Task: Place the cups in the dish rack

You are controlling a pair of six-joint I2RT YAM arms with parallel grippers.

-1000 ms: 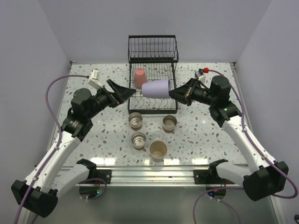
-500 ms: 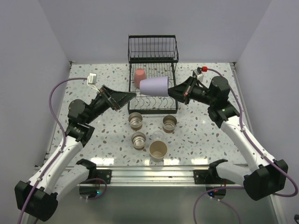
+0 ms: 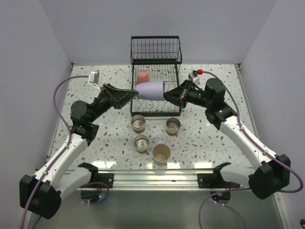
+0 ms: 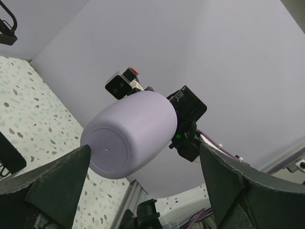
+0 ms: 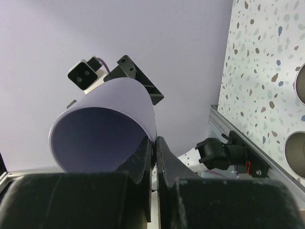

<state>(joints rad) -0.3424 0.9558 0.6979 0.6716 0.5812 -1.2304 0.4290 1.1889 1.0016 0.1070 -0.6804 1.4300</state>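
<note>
Hanging on its side over the flat tray of the dish rack (image 3: 156,62), in the middle of the overhead view, the lavender cup (image 3: 150,89) has its long axis running left to right across the frame, with its closed base toward the left and its mouth toward the right. The right fingers (image 5: 143,162) are closed on the rim, one inside the mouth and one outside, so that arm carries the cup. The left fingers (image 4: 57,181) are spread wide, and the base faces straight into the gap between them without seeming to touch either one. It looks like a handover, and any grip would have to close across the rounded base end. Whether the left tips already reach past the base cannot be told from above, where they overlap the cup's end. The tray wires under the cup are hidden. A pink cup (image 3: 142,76) stands upside down on the rack, and the other cups wait on the counter (image 3: 209,138) lower in the frame.
</note>
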